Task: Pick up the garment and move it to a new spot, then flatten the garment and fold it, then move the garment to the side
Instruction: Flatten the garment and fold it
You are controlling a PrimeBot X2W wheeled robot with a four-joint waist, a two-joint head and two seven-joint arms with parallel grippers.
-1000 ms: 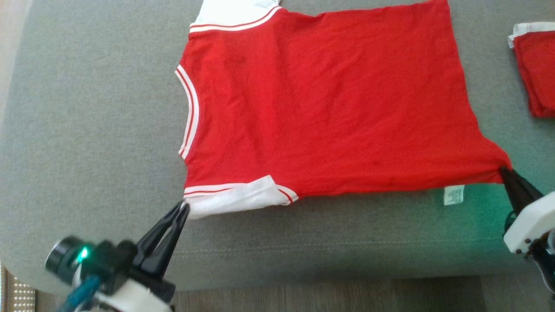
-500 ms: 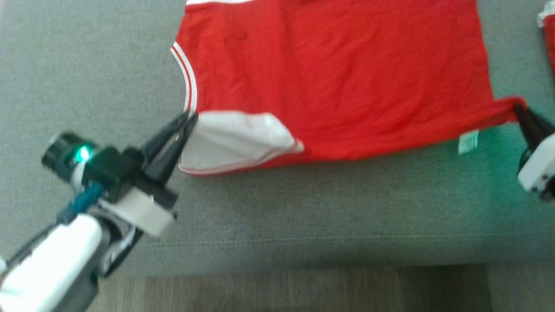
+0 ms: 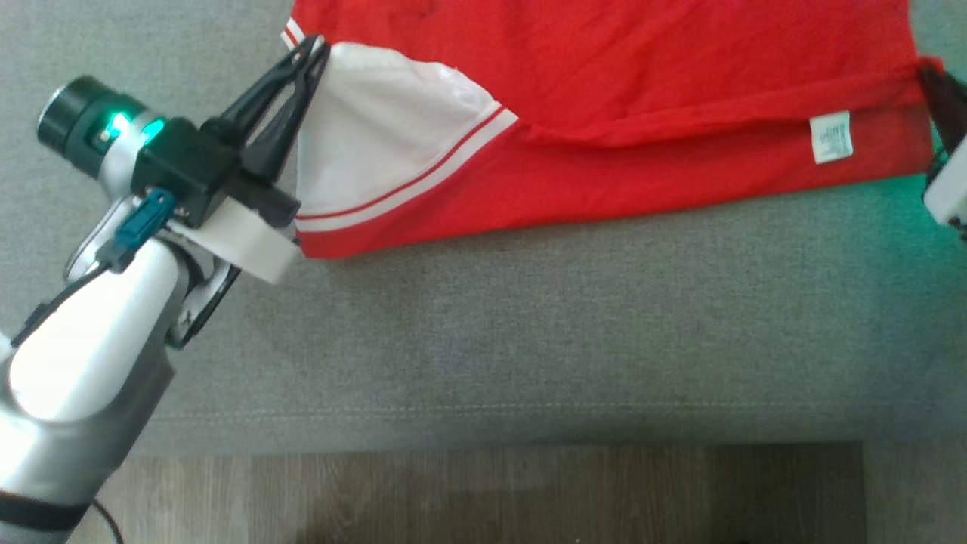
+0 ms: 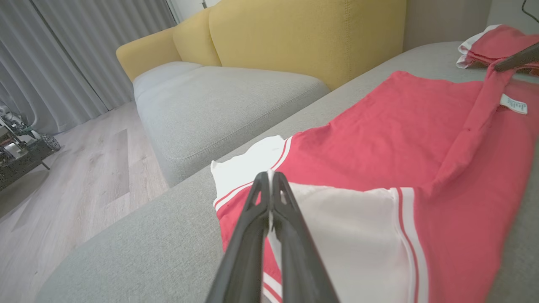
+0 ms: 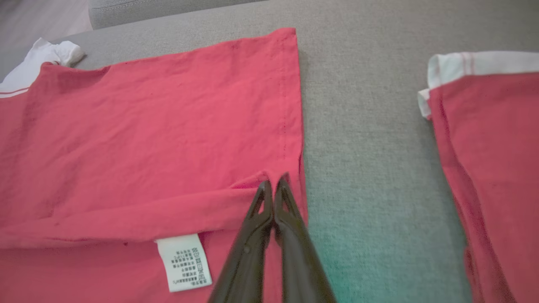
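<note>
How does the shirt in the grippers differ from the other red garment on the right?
The shirt lies spread wide, near edge turned over; the other garment looks folded. The left gripper and right gripper pinch the shirt; nothing touches the other garment. Both are red with white trim.

Bright red garment [image 3: 642, 68], white at the sleeves! In the jaws of the black left gripper [image 3: 313, 45], a white sleeve [image 3: 378, 128] banded with thin red stripes. Beside the jaws of the black right gripper [image 5: 273, 183], a white label [image 5: 184, 261], dark print. Grey cushion [image 3: 529, 340] underneath, green glow near those jaws, and to their right a second garment [image 5: 484, 147], red, white-edged.
</note>
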